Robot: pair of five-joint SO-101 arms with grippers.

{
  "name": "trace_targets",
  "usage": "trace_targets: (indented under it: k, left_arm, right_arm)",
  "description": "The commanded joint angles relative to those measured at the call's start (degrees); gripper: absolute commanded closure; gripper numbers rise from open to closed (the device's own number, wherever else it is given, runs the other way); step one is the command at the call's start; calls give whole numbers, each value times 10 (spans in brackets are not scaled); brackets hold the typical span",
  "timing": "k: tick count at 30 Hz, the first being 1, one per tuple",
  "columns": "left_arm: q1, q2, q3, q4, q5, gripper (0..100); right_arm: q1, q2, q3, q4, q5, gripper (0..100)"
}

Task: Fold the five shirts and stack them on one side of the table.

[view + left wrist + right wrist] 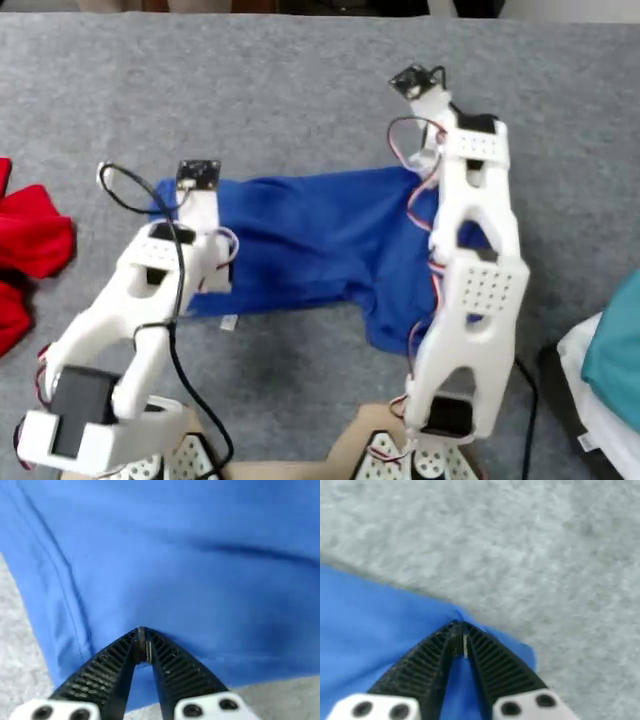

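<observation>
From where I stood, the two arms rose from the near edge of the grey table (300, 90), the left arm (130, 300) leaning out over one end of the blue shirt (310, 245) and the right arm (480, 270) stretching across the other end. Off by the right arm, at the table's near side, lay a folded teal cloth (615, 355) on top of a white cloth (585, 395), well apart from the blue shirt.

The blue shirt lay spread flat between the arms, about mid-table, with one sleeve hanging toward the near edge beside the right arm. A few creases ran across it.

The left gripper (141, 647) was down on the shirt just inside its side hem, its jaws pressed together at the tips with a fold of blue fabric nipped between them; bare table showed just past the hem.

Out at the far left edge a crumpled red cloth (30, 240) sat on its own, near the left arm but not touching the blue shirt.

Farthest out, the right gripper (460, 642) was at the shirt's far corner, jaws closed on that corner's very edge, with grey table beyond it.
</observation>
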Motion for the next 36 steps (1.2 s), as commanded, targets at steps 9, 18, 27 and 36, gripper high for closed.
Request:
trace_targets:
  k: [9, 18, 27, 36]
  left_arm:
    - [-17, -11, 11, 74, -33, 980]
    - [-54, -217, -42, 137, -33, 980]
    - [-35, -87, -139, 12, 13, 980]
    - [-107, 209, -389, -13, 20, 980]
  right_arm:
    - [33, 97, -260, 131, 6, 993]
    - [0, 102, -559, 367, 13, 993]
    - [42, 155, -608, 418, -37, 993]
    - [59, 166, -607, 418, -54, 993]
